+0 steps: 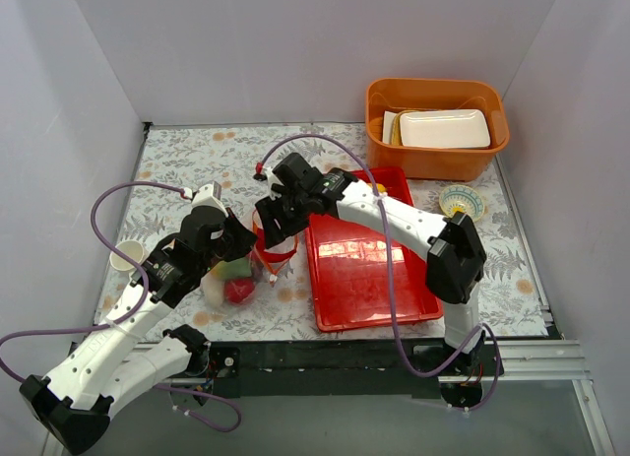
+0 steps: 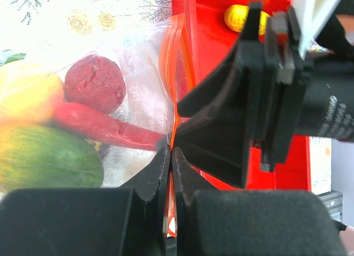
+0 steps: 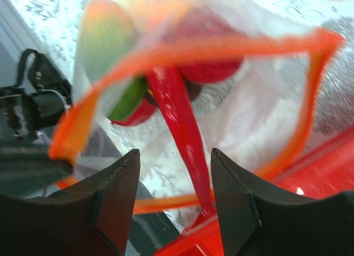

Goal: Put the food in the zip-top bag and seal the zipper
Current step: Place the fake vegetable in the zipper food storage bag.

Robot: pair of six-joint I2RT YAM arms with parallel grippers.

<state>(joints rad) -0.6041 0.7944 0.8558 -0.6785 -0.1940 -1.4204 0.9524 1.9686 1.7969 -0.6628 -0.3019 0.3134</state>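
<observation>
Left end effector (image 2: 170, 154) clamps the zipper (image 3: 193, 46); right end effector (image 3: 174, 153) gapes beside red tray (image 1: 374, 289).

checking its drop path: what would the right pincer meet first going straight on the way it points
Likely the red chili, straight ahead between its open fingers in the zip-top bag mouth; depth is unclear.

A clear, crinkly plastic zip-top bag (image 1: 234, 279) slumps on its side with its mouth lifted. Its orange-red zipper strip (image 3: 193, 48) gapes in a wide loop, unsealed. Crowded inside are a long red toy chilli (image 3: 176, 115) pointing at the mouth, a round dark-red fruit (image 2: 95, 83), a green piece (image 2: 52, 159) and a yellow one (image 2: 27, 95).
</observation>
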